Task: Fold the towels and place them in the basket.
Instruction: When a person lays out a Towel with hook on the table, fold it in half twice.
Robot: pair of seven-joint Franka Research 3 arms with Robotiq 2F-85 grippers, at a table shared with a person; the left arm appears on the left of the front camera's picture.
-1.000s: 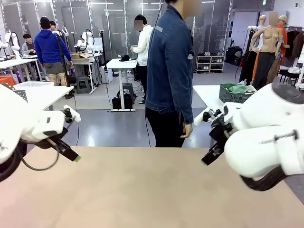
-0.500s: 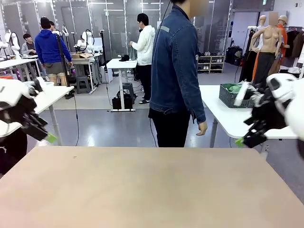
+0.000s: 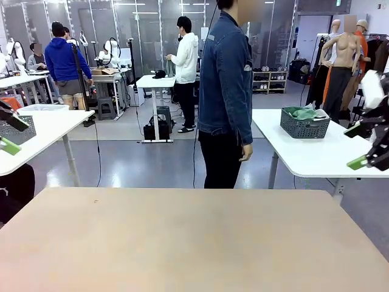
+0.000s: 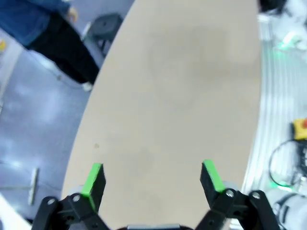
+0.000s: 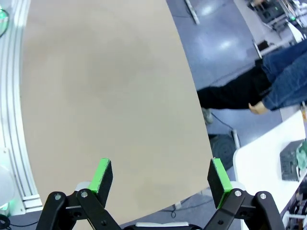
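Front view: arms drawn back to the edges, empty.
Both the left gripper (image 4: pixel 152 175) and right gripper (image 5: pixel 159 175) gaped wide, holding nothing, swung outward off the table (image 3: pixel 182 243); towels (image 3: pixel 302 112) sat in the basket (image 3: pixel 304 129) on the white side table (image 3: pixel 298 155), so work looked done.

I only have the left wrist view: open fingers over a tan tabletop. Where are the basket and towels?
Observer: The basket sits on a white side table beyond ours, to the robot's right, with green cloth piled in it.
Operator: Is the right gripper carrying anything?
Observer: No, the right gripper is open and empty above the tabletop.
Operator: And the person?
Observer: The person stands side-on at the far edge, one hand hanging empty.
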